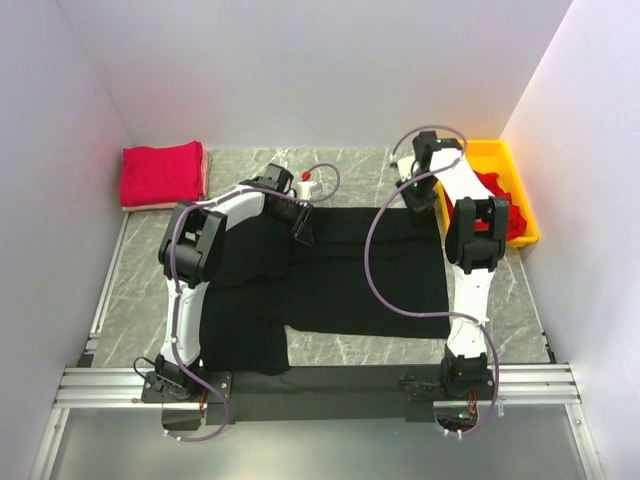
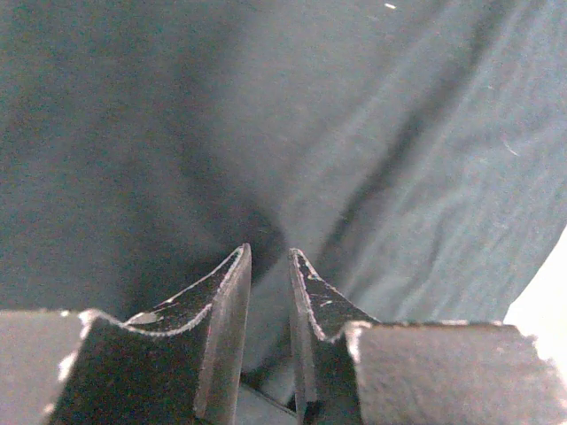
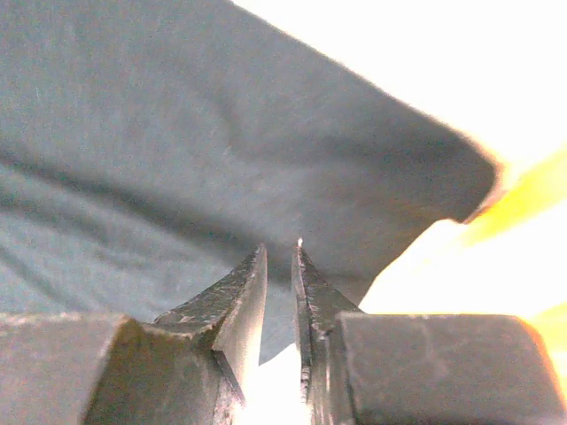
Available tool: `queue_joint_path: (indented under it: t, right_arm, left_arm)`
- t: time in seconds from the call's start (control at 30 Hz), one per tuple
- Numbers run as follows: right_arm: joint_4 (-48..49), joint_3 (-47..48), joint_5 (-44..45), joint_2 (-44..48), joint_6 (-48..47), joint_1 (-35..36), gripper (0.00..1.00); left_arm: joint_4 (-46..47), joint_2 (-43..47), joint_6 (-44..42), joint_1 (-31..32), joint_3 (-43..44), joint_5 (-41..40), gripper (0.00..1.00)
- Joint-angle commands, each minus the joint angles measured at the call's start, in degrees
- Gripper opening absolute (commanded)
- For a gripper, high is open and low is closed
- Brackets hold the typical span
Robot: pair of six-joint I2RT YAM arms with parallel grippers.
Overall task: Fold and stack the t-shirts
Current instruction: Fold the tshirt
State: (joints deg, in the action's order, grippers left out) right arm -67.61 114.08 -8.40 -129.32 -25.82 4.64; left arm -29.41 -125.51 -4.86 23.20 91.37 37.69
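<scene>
The black t-shirt (image 1: 350, 280) lies spread flat across the middle of the table, one sleeve toward the near left. My left gripper (image 1: 302, 228) sits low on its far edge, left of centre. In the left wrist view the left gripper (image 2: 269, 252) has its jaws nearly together, with the black t-shirt (image 2: 354, 133) lying beyond the empty narrow gap. My right gripper (image 1: 420, 197) is at the shirt's far right corner. The right wrist view shows the right gripper (image 3: 279, 248) empty above the edge of the black t-shirt (image 3: 177, 133). A folded red t-shirt (image 1: 160, 172) rests at the back left.
A yellow tray (image 1: 515, 160) stands at the back right, close to the right arm, with crumpled red t-shirts (image 1: 492, 186) in it. A small white and red piece is part of the left gripper. White walls close in on three sides; a metal rail (image 1: 320, 385) runs along the near edge.
</scene>
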Motion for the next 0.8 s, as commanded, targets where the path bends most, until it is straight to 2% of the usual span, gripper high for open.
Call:
queue_joint_path:
  t: [0.0, 0.13, 0.27, 0.37, 0.5, 0.63, 0.77]
  right_arm:
    - [4.68, 3.95, -0.39, 2.76, 4.37, -0.69, 0.25]
    - [1.71, 5.97, 1.02, -1.80, 4.56, -0.60, 0.22]
    - [2.57, -1.02, 2.51, 0.99, 2.54, -0.60, 0.20]
    - [4.95, -5.35, 4.00, 4.42, 1.57, -0.43, 0.21]
    - [3.38, -5.19, 6.29, 3.64, 1.57, 0.80, 0.24]
    - [2.49, -4.83, 8.32, 2.06, 1.65, 2.74, 0.29]
    - [1.70, -2.83, 13.15, -1.11, 1.92, 4.05, 0.29]
  left_arm:
    - [-1.52, 4.66, -3.48, 1.14, -1.37, 1.24, 0.29]
    - [-2.67, 6.07, -4.36, 1.14, 0.37, 0.80, 0.30]
    - [-3.11, 7.21, -3.49, 0.62, 2.40, -0.42, 0.35]
    - [-2.15, 9.14, -0.43, -1.57, 2.32, -2.09, 0.36]
    - [-3.19, 12.22, 2.14, -8.50, 0.74, -4.20, 0.41]
    - [-8.02, 15.38, 1.18, -13.26, -1.63, -10.70, 0.45]
    - [-11.99, 16.62, -0.58, -16.07, -5.58, -19.21, 0.44]
